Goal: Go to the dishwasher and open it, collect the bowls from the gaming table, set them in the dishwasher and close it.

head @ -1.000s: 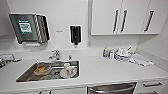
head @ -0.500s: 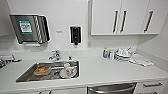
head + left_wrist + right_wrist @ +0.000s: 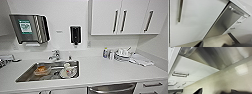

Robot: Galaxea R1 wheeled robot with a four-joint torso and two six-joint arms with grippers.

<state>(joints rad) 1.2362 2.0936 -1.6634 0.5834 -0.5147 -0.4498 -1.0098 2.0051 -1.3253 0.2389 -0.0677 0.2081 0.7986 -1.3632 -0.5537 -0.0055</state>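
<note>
End effector state: cannot tell, either arm. Dishwasher (image 3: 111, 88) at frame bottom, door closed, handle untouched; opening, bowl collection and loading all remain.

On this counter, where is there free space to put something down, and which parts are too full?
The widest bare patch of the countertop lies between the sink and the cluster of bottles and dishes, above the dishwasher. A narrower strip runs along the front edge. Crowded: the sink basin, holding dishes, and the right back corner, where a cloth lies beside the cluster.
</note>
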